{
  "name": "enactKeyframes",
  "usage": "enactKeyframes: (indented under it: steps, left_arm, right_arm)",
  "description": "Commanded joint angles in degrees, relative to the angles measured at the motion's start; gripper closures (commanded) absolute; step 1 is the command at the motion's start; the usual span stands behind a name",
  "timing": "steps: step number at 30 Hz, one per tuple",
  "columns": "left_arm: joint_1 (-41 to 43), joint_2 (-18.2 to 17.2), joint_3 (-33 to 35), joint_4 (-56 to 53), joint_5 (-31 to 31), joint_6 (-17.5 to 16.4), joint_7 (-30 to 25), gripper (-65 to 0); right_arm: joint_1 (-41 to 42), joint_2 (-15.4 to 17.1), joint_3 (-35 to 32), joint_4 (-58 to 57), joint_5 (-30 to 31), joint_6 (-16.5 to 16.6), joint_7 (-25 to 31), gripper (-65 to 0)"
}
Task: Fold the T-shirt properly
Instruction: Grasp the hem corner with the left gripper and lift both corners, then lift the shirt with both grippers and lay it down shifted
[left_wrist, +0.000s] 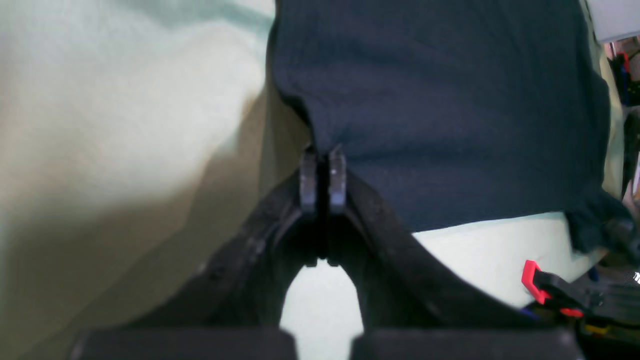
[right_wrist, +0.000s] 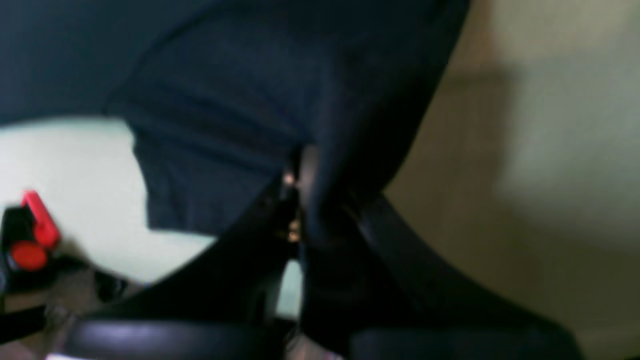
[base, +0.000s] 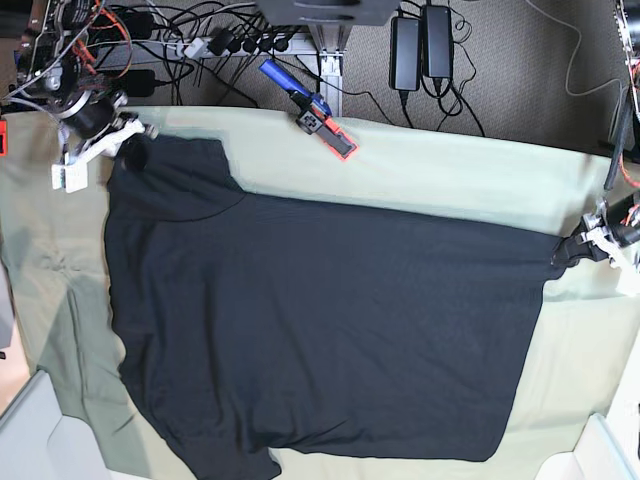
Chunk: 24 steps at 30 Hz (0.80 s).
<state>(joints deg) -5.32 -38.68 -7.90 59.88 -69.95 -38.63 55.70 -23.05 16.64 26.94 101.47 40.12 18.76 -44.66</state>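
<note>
The black T-shirt (base: 320, 330) is spread out over the pale green cloth (base: 450, 170) with its back edge held up, a sleeve folded over at its top left. My right gripper (base: 128, 148) is at the shirt's far left corner. In the right wrist view this gripper (right_wrist: 300, 167) is shut on a bunch of the dark T-shirt (right_wrist: 225, 100) fabric. My left gripper (base: 572, 252) sits at the shirt's right edge, where a corner is drawn out to a point. Seen from the left wrist, its fingers (left_wrist: 308, 175) are pressed together, pinching the T-shirt (left_wrist: 440, 100) edge at the left gripper (left_wrist: 322, 152) tips.
A blue and red clamp (base: 315, 110) holds the cloth at the back edge, with cables and power bricks (base: 420, 45) behind it. The same clamp (left_wrist: 537, 282) shows in the left wrist view. Pale box corners (base: 30, 430) stand at the front left and front right.
</note>
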Motion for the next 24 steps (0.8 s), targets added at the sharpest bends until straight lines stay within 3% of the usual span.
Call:
enactKeyframes:
  steps: [1,9,17,24]
  left_arm:
    - [-2.0,-1.6,-0.6,0.8,-1.0,-1.4,-1.4,0.0]
    - [-4.5,-0.6,-0.6,0.8,-0.3,-1.4,-2.9,0.0]
    - [-9.1,4.0,-0.5,-1.1,12.5,-1.4,-11.1,0.0]
    - [-19.2,5.7,3.1,-15.5,19.0,-1.4,-19.8,0.0]
  right_arm:
    - [1.4,1.8,1.0,1.0,0.0,3.6,1.1,0.0]
    - [11.9,4.4,0.3,0.6,0.5,3.8,1.1,0.0]
    - [23.8,4.4,-3.0,-8.3,-1.8,3.8,1.4,0.0]
    - [35.8,4.4,-4.2,-20.9,-1.8,4.6,2.6,0.0]
